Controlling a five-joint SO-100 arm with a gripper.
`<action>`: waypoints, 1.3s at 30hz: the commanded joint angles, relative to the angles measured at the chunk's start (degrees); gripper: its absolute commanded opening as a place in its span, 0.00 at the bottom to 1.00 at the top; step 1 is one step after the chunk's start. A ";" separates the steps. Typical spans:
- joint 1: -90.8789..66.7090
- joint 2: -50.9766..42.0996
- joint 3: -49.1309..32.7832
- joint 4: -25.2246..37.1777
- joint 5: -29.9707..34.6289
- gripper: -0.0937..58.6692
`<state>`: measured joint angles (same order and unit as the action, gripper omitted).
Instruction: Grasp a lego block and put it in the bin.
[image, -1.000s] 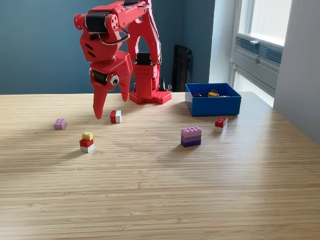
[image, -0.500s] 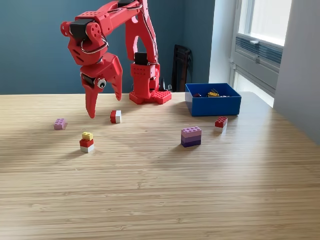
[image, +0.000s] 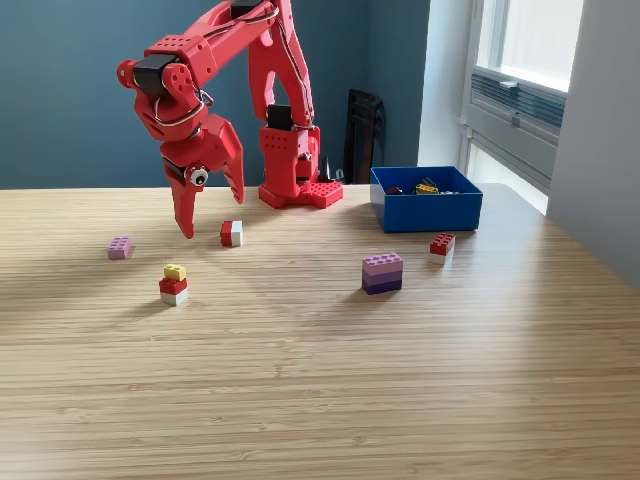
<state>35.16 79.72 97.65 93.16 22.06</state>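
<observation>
My red gripper (image: 211, 214) hangs open above the table with nothing between its jaws, the long finger (image: 186, 222) pointing down. A red-and-white lego block (image: 231, 233) lies just to its right in the exterior view. A yellow, red and white stack (image: 174, 285) sits in front of it. Further left lies a pink block (image: 120, 247). The blue bin (image: 426, 212) stands at the back right with a few blocks inside.
A purple stack (image: 382, 272) sits mid-table, and a red-and-white block (image: 442, 244) lies just in front of the bin. The arm's red base (image: 297, 190) stands at the back, left of the bin. A window and wall close the right side.
The gripper has swung a little toward the exterior view's left, still beside the red-and-white block and behind the yellow-topped stack. In the last half second it shifted a little and sank slightly. No block moved.
</observation>
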 joint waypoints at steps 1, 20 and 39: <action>-0.53 7.12 5.10 -5.27 0.62 0.66; -11.60 27.69 25.49 -13.62 -0.70 0.69; 0.97 27.25 27.16 -23.91 -6.59 0.67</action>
<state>35.86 104.15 124.45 71.28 15.64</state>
